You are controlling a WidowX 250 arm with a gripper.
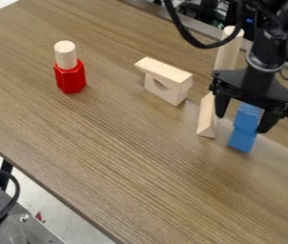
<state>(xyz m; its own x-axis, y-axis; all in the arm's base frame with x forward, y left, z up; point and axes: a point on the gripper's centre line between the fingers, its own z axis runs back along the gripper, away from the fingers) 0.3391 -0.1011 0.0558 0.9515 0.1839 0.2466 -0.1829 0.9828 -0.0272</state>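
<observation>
Wood-grain worktop (108, 152) carries all items listed below. I have the gripper (242, 124) at the right side of the camera view, pointing down, its fingers spread on either side of the blue block piece (244, 137). Reference relation: the blue piece lies directly between and below the fingertips, its long axis running steeply from upper right to lower left of the view, across the line joining the fingers. A gap shows at the view-left finger; contact at the other I cannot confirm. The piece is two blocks, one stacked on the other. Adjacent, view-left: the triangular wooden prism (206, 116); beyond it, the pale cylinder (229, 50). Further left: a plank (164, 72) on an arch block (164, 92), then a red hexagonal block (70, 78) bearing a short peg (65, 55).
</observation>
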